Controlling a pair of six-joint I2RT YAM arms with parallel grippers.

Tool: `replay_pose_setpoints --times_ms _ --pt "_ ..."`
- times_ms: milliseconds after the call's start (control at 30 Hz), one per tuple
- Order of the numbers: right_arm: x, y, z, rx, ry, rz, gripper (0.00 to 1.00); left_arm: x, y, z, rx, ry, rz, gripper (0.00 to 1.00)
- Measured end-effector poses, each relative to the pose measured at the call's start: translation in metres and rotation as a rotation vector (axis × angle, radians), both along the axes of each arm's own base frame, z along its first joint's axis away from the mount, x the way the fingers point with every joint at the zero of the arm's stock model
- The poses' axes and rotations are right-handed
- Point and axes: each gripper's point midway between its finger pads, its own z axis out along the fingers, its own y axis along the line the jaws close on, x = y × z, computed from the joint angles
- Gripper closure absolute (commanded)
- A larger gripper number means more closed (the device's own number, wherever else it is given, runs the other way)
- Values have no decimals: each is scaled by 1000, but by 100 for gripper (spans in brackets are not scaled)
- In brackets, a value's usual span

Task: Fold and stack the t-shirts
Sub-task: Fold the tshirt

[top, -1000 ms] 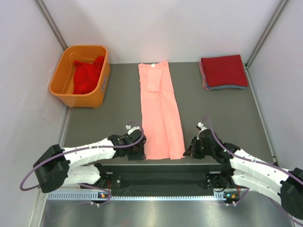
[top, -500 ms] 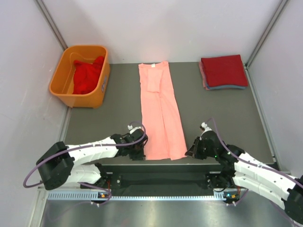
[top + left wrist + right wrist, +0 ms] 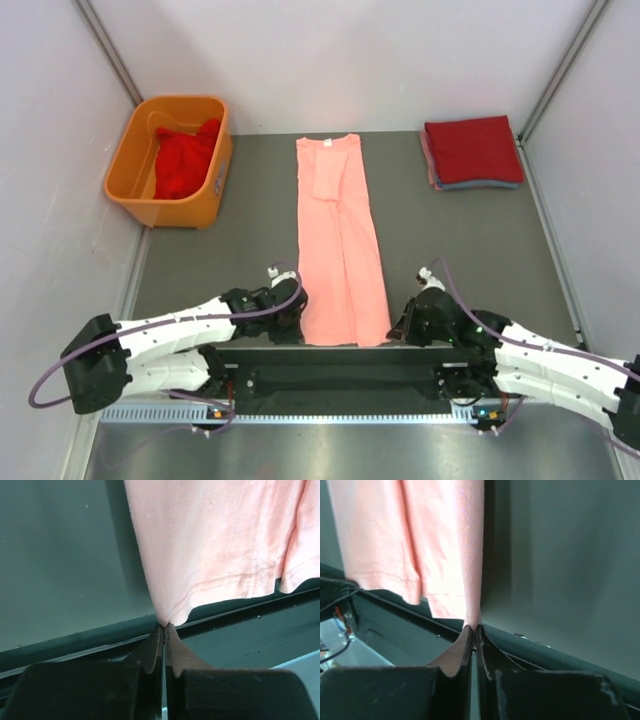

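Hem corners of salmon-pink t-shirt (image 3: 340, 240) gripped; crosswise folds judged outstanding.
Bottom centre: left gripper (image 3: 296, 321) and right gripper (image 3: 399, 325), jaws closed, each pinching a near hem corner. The garment lies as a long narrow strip up the centre of the surface (image 3: 230, 250). Upper right: folded stack (image 3: 472, 150), done. Upper left: red t-shirts (image 3: 185, 160) crumpled in orange tub (image 3: 135, 178), pending.

grey table (image 3: 240, 250): orange tub (image 3: 175, 212) far left, pink tee (image 3: 340, 240) laid lengthwise at centre, folded stack (image 3: 472, 150) far right.
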Motion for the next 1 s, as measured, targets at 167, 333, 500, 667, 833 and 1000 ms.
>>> replay_pose_setpoints --times_ms 167,333,500,667,833,1000 --pt "10 -3 0 -92 -11 -14 100 5 -3 -2 39 -2 -10 100" --pt "42 10 33 -153 -121 -7 100 41 -22 16 40 -52 16 100" --pt "74 19 40 -257 -180 31 100 94 -18 24 54 -76 95 100" --pt "116 25 36 -354 -196 63 100 151 -12 33 72 -110 135 100" --pt "166 32 38 -394 -216 74 100 210 -11 48 76 -173 144 100" --pt "209 42 44 -398 -237 81 100 261 -16 55 86 -218 141 100"
